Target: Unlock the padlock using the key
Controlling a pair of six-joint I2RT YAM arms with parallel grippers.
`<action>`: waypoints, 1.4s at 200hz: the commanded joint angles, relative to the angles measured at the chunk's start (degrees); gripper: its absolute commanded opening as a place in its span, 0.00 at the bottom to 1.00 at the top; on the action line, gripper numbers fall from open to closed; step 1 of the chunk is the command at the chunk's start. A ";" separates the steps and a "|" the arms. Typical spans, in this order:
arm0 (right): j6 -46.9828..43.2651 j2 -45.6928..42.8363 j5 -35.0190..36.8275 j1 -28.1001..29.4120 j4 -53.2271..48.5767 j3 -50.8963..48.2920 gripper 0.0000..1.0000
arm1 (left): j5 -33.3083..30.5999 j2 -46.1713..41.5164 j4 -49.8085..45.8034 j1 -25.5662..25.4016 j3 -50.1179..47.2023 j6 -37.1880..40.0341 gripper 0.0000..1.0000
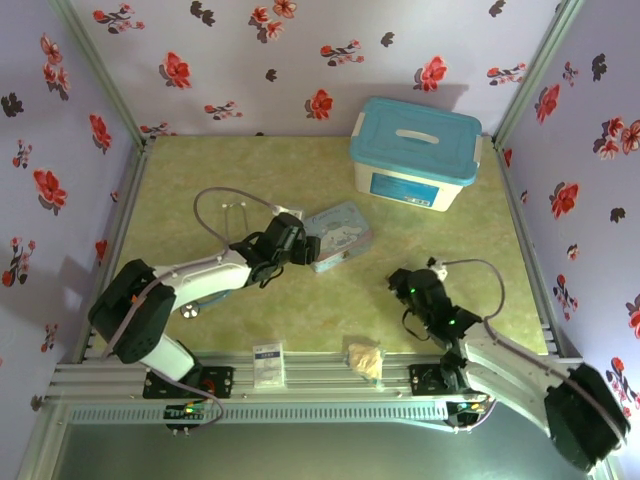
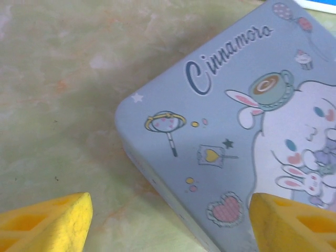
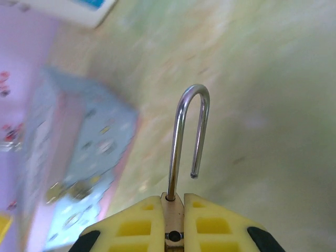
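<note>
Brass padlock (image 3: 173, 218) clamped in right gripper (image 3: 174, 199), shackle end free: seemingly unlocked. Left gripper (image 2: 168, 210) apart over tin (image 2: 226, 131); next, set padlock down.

Padlock (image 3: 173, 215): brass body pinched in right claw (image 3: 173, 199); silver shackle open, short leg free.

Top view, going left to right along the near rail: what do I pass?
left arm base → white card → tan wad → right arm base
</note>
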 commanded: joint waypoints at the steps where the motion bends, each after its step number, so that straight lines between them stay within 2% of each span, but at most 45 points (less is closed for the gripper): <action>1: -8.60 -0.20 -13.09 -7.72 -16.41 0.24 0.00 | 0.26 -2.14 -2.54 -1.62 1.03 0.09 0.79; 32: -12.96 -2.21 -13.95 -8.84 -20.29 3.73 0.00 | 0.26 -3.24 -3.13 -2.21 -0.09 -0.69 0.80; 56: -15.26 -0.17 -16.06 -8.88 -19.98 6.80 0.00 | 0.09 -3.82 -3.59 -3.41 -0.45 -0.96 0.80; 81: -17.33 5.53 -21.45 -8.79 -14.14 9.55 0.00 | -0.75 -3.31 -4.37 -5.92 -0.81 -0.83 0.83; 108: -19.57 12.00 -25.22 -8.08 -11.02 15.00 0.00 | -4.75 -2.32 -5.54 -8.54 -1.59 -1.76 0.86; 177: -20.33 27.30 -32.91 -7.19 -1.98 19.24 0.00 | -6.88 2.79 -0.94 -8.90 -3.90 -4.20 0.90; 280: -25.95 29.75 -28.19 -8.87 -14.79 17.88 0.00 | -8.78 9.62 -0.26 -7.90 -1.28 -5.31 0.92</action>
